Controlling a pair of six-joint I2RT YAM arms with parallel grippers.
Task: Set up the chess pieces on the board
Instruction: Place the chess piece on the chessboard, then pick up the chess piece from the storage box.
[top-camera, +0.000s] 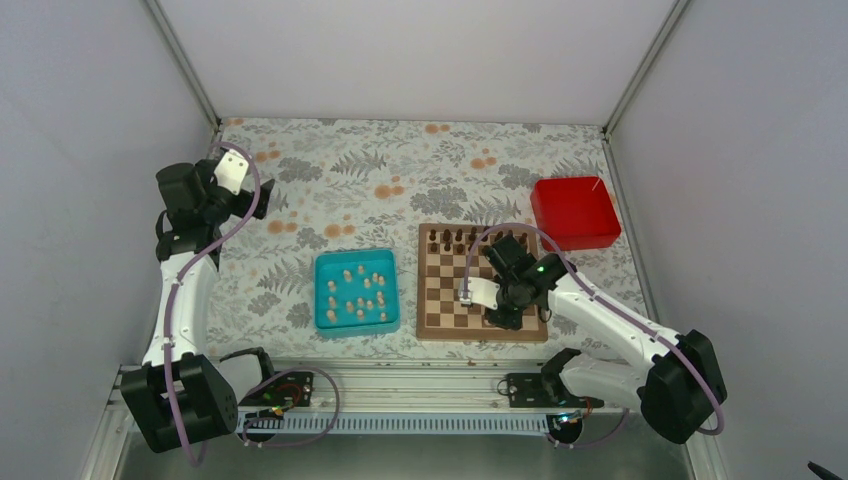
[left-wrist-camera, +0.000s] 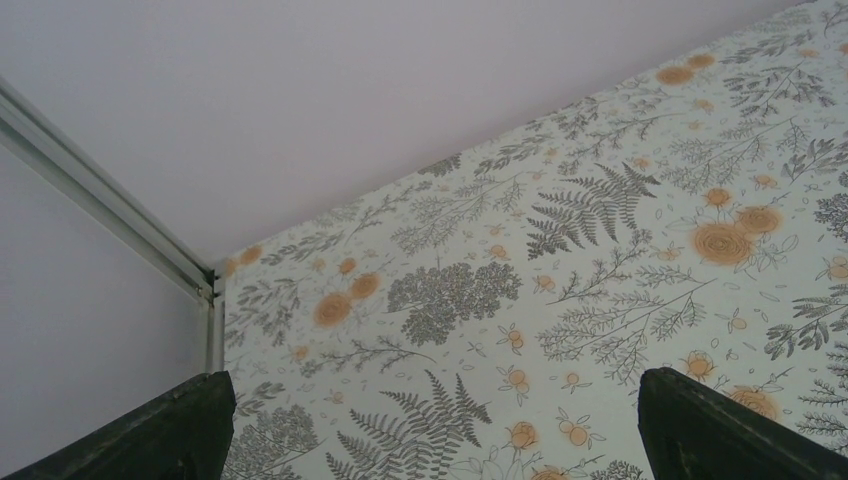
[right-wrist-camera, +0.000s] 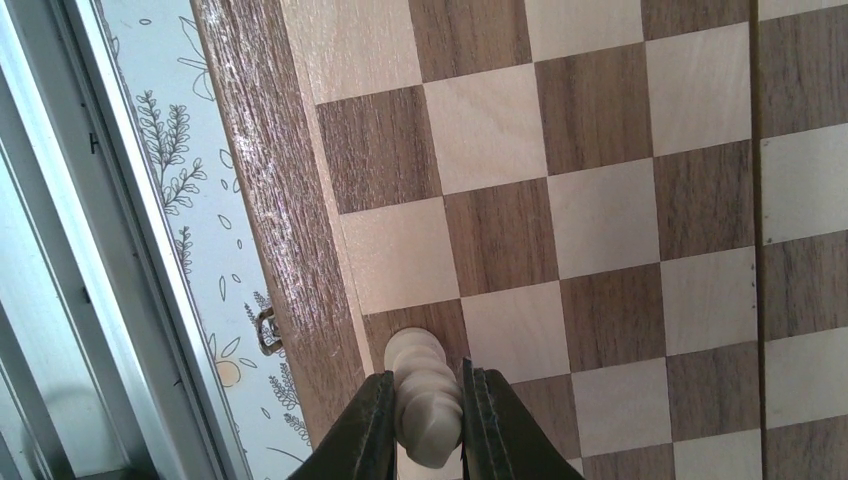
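The right claw pinches a small pale beige wooden chess piece low in the right wrist view, over a dark square by the border of the brown checkered wooden board; the left claw hangs wide open over the flowery table. If the right claw lets go crooked, the piece could tip over or land on the border. Both ends of the piece are in view, but I cannot tell if it touches the board.
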